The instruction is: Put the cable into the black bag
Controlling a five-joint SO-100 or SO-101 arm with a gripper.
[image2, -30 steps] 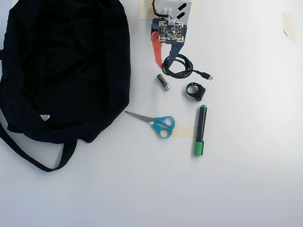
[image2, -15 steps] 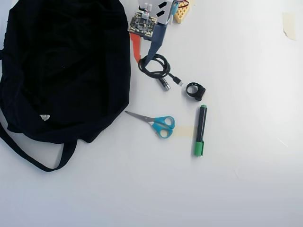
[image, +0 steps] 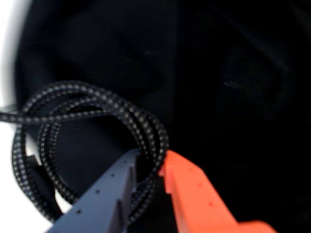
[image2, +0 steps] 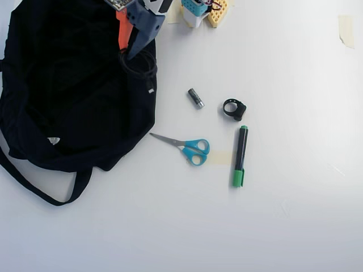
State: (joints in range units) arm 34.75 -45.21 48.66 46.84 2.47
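The black bag (image2: 68, 90) fills the upper left of the overhead view, its strap looping off the lower left. My gripper (image2: 125, 52) hangs over the bag's right edge, shut on the cable (image2: 148, 73), whose coil dangles over the fabric with the plug end trailing down. In the wrist view the braided cable (image: 73, 87) loops up and to the left from between the blue-grey finger (image: 127, 167) and the orange finger (image: 182, 182) of my gripper (image: 149, 162). Dark bag fabric (image: 233, 97) lies behind it, with a strip of white table at the left.
On the white table right of the bag lie a small grey cylinder (image2: 195, 97), a black ring clip (image2: 233, 109), blue-handled scissors (image2: 190, 148) and a green-capped marker (image2: 240, 156). Tape scraps sit at the far right top (image2: 345, 28).
My gripper has carried the cable left from the table near the grey cylinder to above the bag's right edge. The other objects have stayed put.
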